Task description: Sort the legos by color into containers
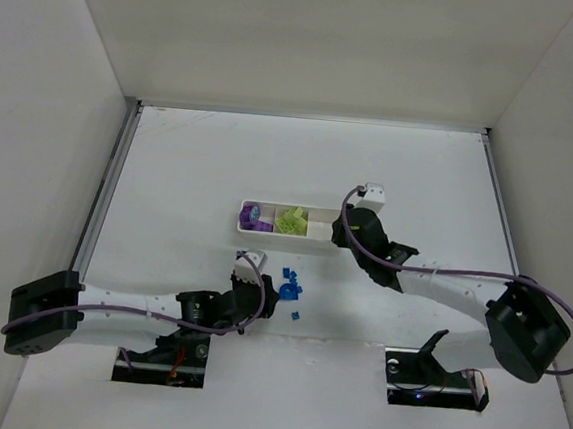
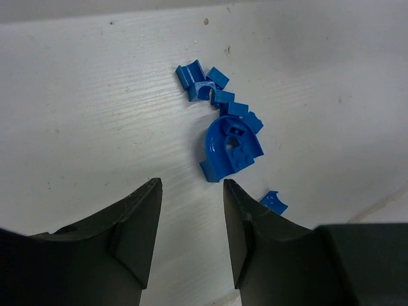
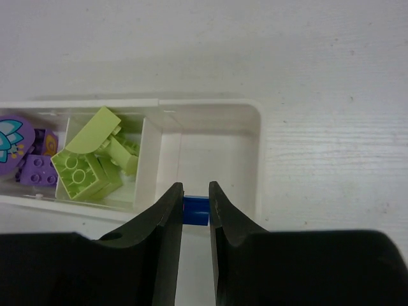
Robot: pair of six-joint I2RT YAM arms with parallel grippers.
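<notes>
The white tray lies mid-table with purple legos in its left compartment and lime legos in the middle one. In the right wrist view the right compartment holds nothing. My right gripper is shut on a small blue lego over that compartment's near wall. In the top view it sits at the tray's right end. A cluster of blue legos lies on the table ahead of my left gripper, which is open and empty. The cluster also shows in the top view.
A lone blue piece lies beside the left gripper's right finger; in the top view it sits near the table's front. White walls enclose the table on the left, the right and the back.
</notes>
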